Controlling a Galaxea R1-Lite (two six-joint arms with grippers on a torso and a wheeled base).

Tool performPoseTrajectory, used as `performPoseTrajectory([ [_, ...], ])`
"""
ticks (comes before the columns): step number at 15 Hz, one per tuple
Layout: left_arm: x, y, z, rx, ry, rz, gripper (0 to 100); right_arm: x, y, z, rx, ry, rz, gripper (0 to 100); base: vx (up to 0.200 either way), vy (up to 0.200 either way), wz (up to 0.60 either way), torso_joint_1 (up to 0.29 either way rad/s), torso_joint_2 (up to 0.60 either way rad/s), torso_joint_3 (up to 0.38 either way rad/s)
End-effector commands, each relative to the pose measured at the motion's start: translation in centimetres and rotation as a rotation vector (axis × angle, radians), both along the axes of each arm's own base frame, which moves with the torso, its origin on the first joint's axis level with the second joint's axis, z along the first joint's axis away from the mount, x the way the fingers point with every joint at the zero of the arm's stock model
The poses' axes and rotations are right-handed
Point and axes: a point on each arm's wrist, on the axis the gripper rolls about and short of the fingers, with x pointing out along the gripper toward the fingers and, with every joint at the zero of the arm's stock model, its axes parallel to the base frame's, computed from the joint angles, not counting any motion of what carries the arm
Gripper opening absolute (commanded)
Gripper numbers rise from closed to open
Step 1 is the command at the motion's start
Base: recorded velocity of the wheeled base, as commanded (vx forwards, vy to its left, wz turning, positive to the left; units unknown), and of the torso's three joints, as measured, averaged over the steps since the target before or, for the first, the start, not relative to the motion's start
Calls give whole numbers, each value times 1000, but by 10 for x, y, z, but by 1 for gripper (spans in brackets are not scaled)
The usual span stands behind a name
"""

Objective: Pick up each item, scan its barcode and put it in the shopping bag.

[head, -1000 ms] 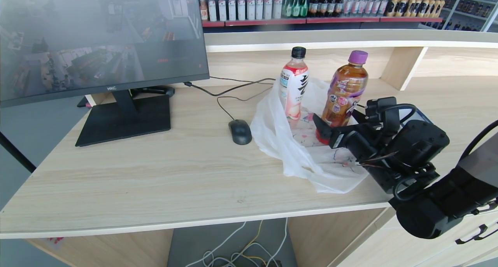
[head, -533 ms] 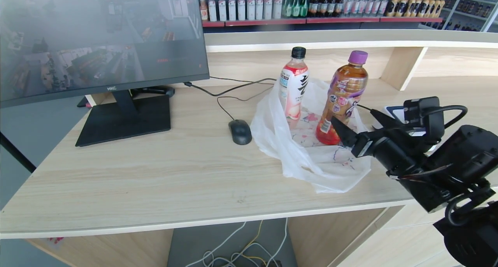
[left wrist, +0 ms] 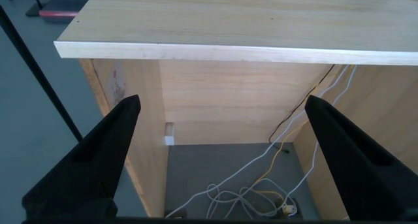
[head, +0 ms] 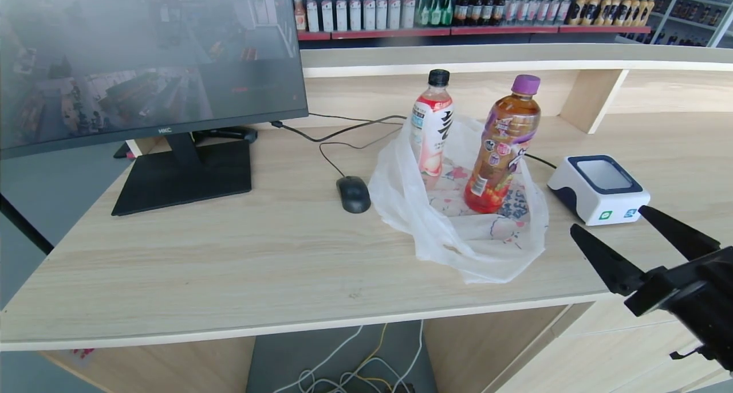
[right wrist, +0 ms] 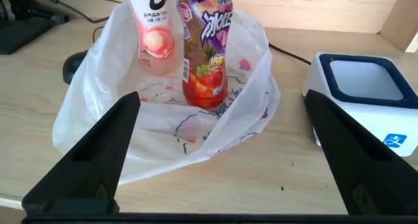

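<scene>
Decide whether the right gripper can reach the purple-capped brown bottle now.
Probably yes: the open right gripper faces the purple-capped brown bottle, with only the white plastic bag sagging low between them.

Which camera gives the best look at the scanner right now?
The head view: the scanner sits whole on the desk beside the bag. The right wrist view has it closer, but the frame edge and the right end effector's finger cut it off. The left wrist view faces under the desk.

The counter (head: 229, 255) is matt wood grain. The shopping bag (head: 401, 204) is thin, crinkled translucent plastic; the pink bottle (head: 430, 129) and brown bottle (head: 504, 135) are glossy plastic.
</scene>
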Motion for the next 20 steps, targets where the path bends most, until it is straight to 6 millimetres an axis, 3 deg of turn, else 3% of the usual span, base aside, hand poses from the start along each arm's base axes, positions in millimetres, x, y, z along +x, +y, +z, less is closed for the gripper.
performPoseTrajectory([
  [1,0,0,0,1,-1,0,100,-26,-9,9,30,-84,1,100,0,0,0,0,0,0],
  [4,0,0,0,0,-1,0,100,-34,-13,16,52,-128,-7,100,0,0,0,0,0,0],
  [5,0,0,0,0,-1,0,100,-48,-21,25,84,-202,-28,100,0,0,0,0,0,0],
  [6,0,0,0,-2,1,0,100,-57,-24,19,73,-137,-45,100,0,0,0,0,0,0],
  [8,0,0,0,-2,1,0,100,-85,-34,-1,48,27,-33,100,0,0,0,0,0,0],
  [11,0,0,0,-2,-1,0,100,-140,-52,-52,-5,235,34,100,0,0,0,0,0,0],
  [13,0,0,0,-2,-1,0,100,-155,-57,-70,-60,291,80,100,0,0,0,0,0,0],
  [15,0,0,0,-2,-1,0,100,-162,-60,-86,-78,283,89,100,0,0,0,0,0,0],
  [17,0,0,0,-2,-1,0,100,-164,-60,-88,-75,281,86,100,0,0,0,0,0,0],
  [20,0,0,0,0,-1,0,100,-160,-55,-87,-28,356,-193,100,0,0,0,0,0,0],
])
